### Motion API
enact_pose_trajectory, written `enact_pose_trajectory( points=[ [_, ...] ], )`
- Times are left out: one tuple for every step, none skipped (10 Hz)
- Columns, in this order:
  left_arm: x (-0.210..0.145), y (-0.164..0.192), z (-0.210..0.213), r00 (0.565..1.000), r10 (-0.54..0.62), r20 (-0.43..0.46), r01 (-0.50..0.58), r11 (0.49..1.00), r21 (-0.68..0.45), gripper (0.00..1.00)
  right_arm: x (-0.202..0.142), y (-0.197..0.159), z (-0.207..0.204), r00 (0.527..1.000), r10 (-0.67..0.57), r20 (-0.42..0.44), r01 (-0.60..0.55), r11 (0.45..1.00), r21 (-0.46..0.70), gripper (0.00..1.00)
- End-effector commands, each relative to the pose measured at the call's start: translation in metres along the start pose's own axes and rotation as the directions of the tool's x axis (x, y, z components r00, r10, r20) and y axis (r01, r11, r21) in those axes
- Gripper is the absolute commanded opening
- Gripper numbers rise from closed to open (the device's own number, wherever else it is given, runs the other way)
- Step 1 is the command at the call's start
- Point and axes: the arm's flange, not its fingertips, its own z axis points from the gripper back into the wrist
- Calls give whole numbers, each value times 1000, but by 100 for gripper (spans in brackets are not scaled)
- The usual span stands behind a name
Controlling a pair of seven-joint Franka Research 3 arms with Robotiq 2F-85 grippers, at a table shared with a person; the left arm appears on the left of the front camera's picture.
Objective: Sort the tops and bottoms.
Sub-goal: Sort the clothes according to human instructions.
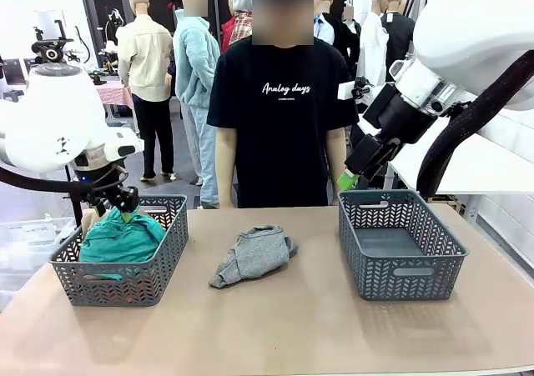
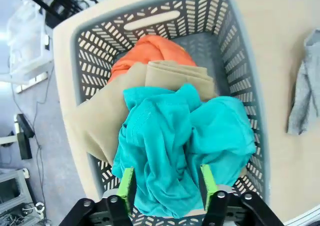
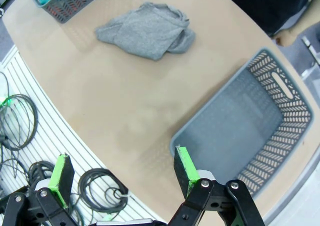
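Left gripper (image 2: 166,170): released; jaws parted, hanging low over the left basket, with green pads (image 2: 126,187) on either side of a loose fold of teal cloth.
Right gripper (image 3: 121,154): released, jaws spread wide with nothing between them; held in the air just beyond the far left corner of the right basket, well above the table.
Teal-green garment (image 2: 170,131): bunched on top of the heap in the left basket, directly under the left gripper.
Tan-beige garment (image 2: 100,121): under the teal one, in the same basket, with one flap draped over the rim.
Orange-red garment (image 2: 150,50): at the bottom of the heap, showing beyond the tan cloth at the end of the basket farthest from the gripper.
Grey garment (image 1: 254,253): crumpled on the bare table between the two baskets, touching neither.
Left basket (image 2: 95,50): grey lattice plastic, holding three garments.
Right basket (image 1: 409,276): same make, floor bare.
Table (image 1: 292,326): tan top, carrying both baskets.
Person (image 1: 284,117): standing at the far edge behind the grey garment, in a black T-shirt, arms down.
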Motion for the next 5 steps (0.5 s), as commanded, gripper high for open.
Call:
enact_pose_trajectory(
  points=[
    [0,2,18,999,7,33,-5,998,-58,100,0,0,0,1000,4,-4,-4,1000,-7,100],
    [1,2,25,999,10,49,-7,998,-58,100,0,0,0,1000,4,-4,-4,1000,-7,100],
    [1,-2,11,1000,7,22,-7,1000,-14,100,0,0,0,1000,4,-4,-4,1000,-7,100],
    [1,-2,11,1000,7,22,-7,1000,-14,100,0,0,0,1000,4,-4,-4,1000,-7,100],
    [1,-2,11,1000,7,22,-7,1000,-14,100,0,0,0,1000,4,-4,-4,1000,-7,100]
  ],
)
